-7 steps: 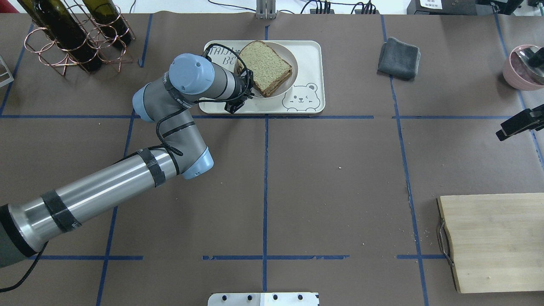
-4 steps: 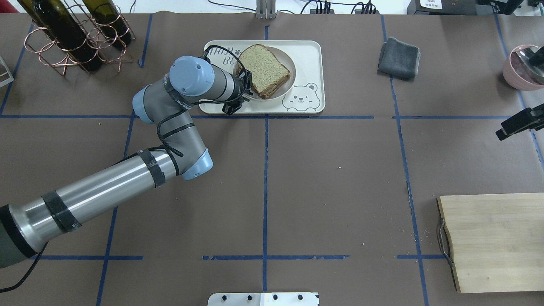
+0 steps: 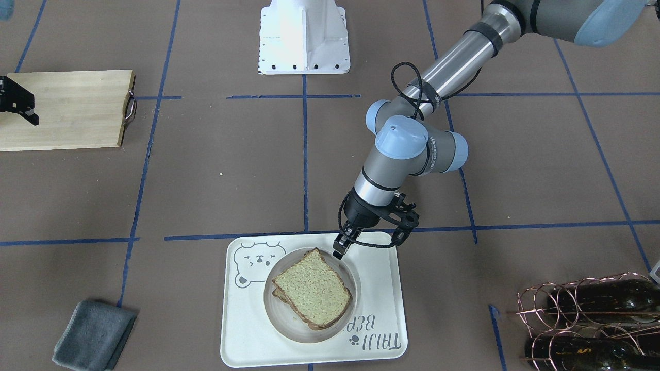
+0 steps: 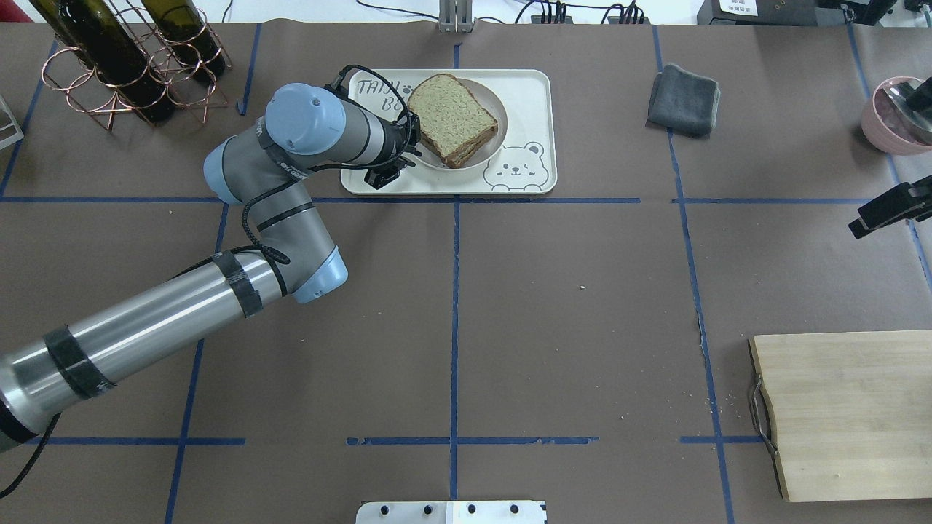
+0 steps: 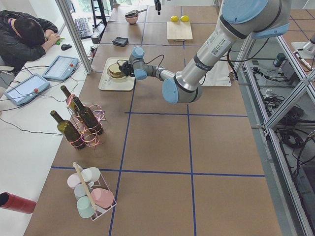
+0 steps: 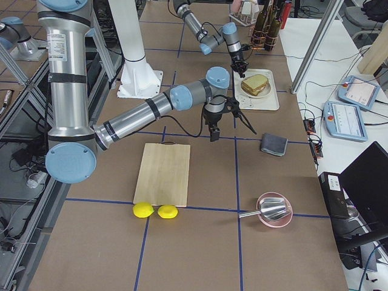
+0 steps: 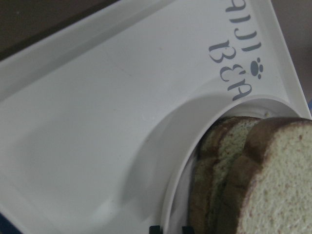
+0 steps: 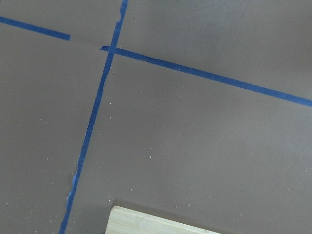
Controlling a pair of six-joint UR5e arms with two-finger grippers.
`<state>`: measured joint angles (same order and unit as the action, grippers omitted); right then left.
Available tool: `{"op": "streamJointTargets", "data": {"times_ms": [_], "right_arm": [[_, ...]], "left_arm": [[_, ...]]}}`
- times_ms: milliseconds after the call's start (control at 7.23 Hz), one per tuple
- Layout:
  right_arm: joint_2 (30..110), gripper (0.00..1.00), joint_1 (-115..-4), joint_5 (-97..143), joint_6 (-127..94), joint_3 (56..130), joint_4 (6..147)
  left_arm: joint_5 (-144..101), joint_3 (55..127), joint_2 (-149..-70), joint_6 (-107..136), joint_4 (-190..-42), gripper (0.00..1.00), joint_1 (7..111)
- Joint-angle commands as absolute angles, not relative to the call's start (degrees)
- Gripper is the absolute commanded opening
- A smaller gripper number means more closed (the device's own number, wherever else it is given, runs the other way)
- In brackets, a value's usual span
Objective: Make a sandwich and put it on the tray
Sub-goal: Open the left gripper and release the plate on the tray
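The sandwich (image 4: pixel 451 113), two tan bread slices with dark crusts, lies on a small round white plate (image 3: pixel 289 324). The plate rests on the cream tray (image 4: pixel 528 94) with the bear face and lettering. No egg shows; only bread layers appear in the left wrist view, where the sandwich (image 7: pixel 273 185) fills the lower right. My left gripper (image 3: pixel 341 251) hovers at the plate's rim on the robot's side, open, its tips barely showing astride the rim. My right gripper (image 4: pixel 863 229) hangs at the table's right edge, away from the tray; I cannot tell whether it is open or shut.
A light wooden cutting board (image 4: pixel 844 415) lies at the near right, with two lemons (image 6: pixel 151 211) beside it. A folded grey cloth (image 4: pixel 683 98) sits right of the tray. A copper rack of wine bottles (image 4: pixel 124 65) stands far left, a pink bowl (image 4: pixel 899 116) far right.
The plate with the sandwich has settled flat on the tray. My left arm has drawn back only slightly to the left, still at the plate's rim; the right arm has not moved.
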<state>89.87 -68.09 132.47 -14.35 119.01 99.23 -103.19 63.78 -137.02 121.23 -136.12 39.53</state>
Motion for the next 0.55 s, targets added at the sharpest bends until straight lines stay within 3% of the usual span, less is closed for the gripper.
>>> {"op": "streamJointTargets", "data": {"times_ms": [0,415], "right_arm": [[90.1,1.0,-68.6,132.5,-14.3,119.0,99.2],[92.7,1.0,-73.0,132.5,-10.6,118.4,99.7]], "left_arm": [[-106.9,74.5,-131.6,113.4,-127.6,0.99,39.9],[-113.5,97.5,-117.2,96.2,-116.1,1.0,42.2]]}}
